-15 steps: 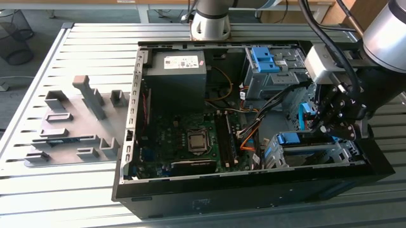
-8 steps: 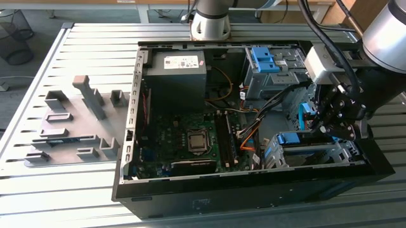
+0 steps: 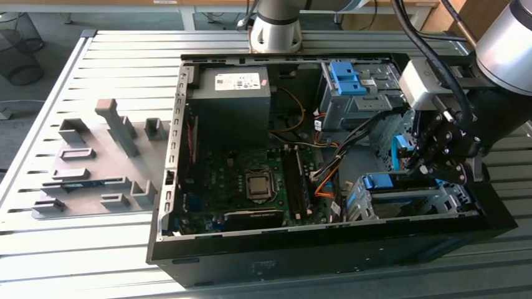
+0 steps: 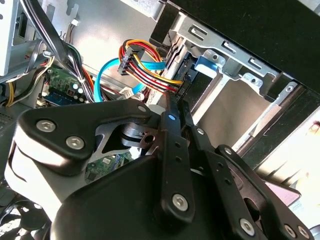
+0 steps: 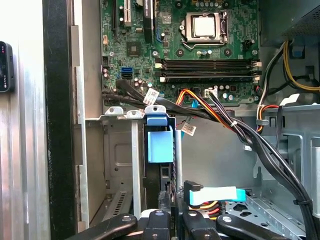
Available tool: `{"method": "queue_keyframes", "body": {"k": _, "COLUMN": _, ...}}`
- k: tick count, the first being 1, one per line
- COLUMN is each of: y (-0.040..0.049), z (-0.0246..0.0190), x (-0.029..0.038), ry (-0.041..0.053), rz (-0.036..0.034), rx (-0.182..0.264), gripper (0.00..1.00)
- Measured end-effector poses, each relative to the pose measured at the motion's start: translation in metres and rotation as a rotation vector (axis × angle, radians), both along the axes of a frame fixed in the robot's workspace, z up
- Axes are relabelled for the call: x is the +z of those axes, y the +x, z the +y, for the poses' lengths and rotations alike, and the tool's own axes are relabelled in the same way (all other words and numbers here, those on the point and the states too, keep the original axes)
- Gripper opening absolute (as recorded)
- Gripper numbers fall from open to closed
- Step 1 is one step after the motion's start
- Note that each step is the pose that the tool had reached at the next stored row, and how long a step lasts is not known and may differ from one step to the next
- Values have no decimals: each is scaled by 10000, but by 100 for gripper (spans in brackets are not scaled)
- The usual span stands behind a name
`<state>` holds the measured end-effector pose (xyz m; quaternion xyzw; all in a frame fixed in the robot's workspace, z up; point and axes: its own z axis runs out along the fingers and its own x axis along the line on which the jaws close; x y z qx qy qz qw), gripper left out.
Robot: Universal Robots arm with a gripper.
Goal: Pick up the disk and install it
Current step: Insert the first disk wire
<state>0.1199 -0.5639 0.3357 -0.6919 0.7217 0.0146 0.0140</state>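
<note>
Black gripper (image 4: 175, 107) arms sit right in front of the second wrist view, and the two fingers are pressed close together with something thin between them. Just past the fingertips, the disk (image 5: 159, 145) sits in its metal drive cage (image 3: 440, 202) near the front of the open computer case (image 3: 332, 249), with its blue plastic end sticking out. Around it are a flat blue cable (image 5: 215, 195), a bunch of red, yellow and orange wires (image 4: 145, 67), the green motherboard (image 3: 241, 180) and, farther off, a grey tray (image 3: 91, 162) on the table (image 3: 83, 249).
</note>
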Motion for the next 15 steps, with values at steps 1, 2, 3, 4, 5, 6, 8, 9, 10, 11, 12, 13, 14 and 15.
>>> {"method": "queue_keyframes", "body": {"k": 1, "y": 0, "z": -1, "x": 0, "ry": 0, "rz": 0, "rx": -1, "gripper": 16}}
{"method": "queue_keyframes", "body": {"k": 2, "y": 0, "z": -2, "x": -2, "ry": 1, "rz": 0, "rx": -1, "gripper": 16}}
{"method": "queue_keyframes", "body": {"k": 3, "y": 0, "z": -2, "x": -5, "ry": 2, "rz": 0, "rx": -1, "gripper": 16}}
{"method": "queue_keyframes", "body": {"k": 4, "y": 0, "z": -2, "x": -8, "ry": 2, "rz": 0, "rx": -1, "gripper": 16}}
{"method": "queue_keyframes", "body": {"k": 5, "y": 0, "z": -2, "x": -9, "ry": 1, "rz": 0, "rx": -1, "gripper": 16}}
{"method": "queue_keyframes", "body": {"k": 6, "y": 0, "z": -2, "x": -11, "ry": 1, "rz": 0, "rx": -1, "gripper": 16}}
{"method": "queue_keyframes", "body": {"k": 8, "y": 0, "z": -2, "x": -19, "ry": 2, "rz": 0, "rx": -3, "gripper": 16}}
{"method": "queue_keyframes", "body": {"k": 9, "y": 0, "z": -2, "x": -23, "ry": 1, "rz": 2, "rx": -4, "gripper": 16}}
{"method": "queue_keyframes", "body": {"k": 10, "y": 0, "z": -2, "x": -28, "ry": 0, "rz": 4, "rx": -5, "gripper": 16}}
{"method": "queue_keyframes", "body": {"k": 11, "y": 0, "z": -2, "x": -34, "ry": 1, "rz": 8, "rx": -5, "gripper": 16}}
{"method": "queue_keyframes", "body": {"k": 12, "y": 0, "z": -2, "x": -42, "ry": 4, "rz": 13, "rx": -6, "gripper": 16}}
{"method": "queue_keyframes", "body": {"k": 13, "y": 0, "z": -2, "x": -48, "ry": 3, "rz": 21, "rx": -7, "gripper": 16}}
{"method": "queue_keyframes", "body": {"k": 14, "y": 0, "z": -3, "x": -54, "ry": 2, "rz": 32, "rx": -9, "gripper": 16}}
{"method": "queue_keyframes", "body": {"k": 15, "y": 1, "z": -3, "x": -57, "ry": -1, "rz": 46, "rx": -10, "gripper": 16}}
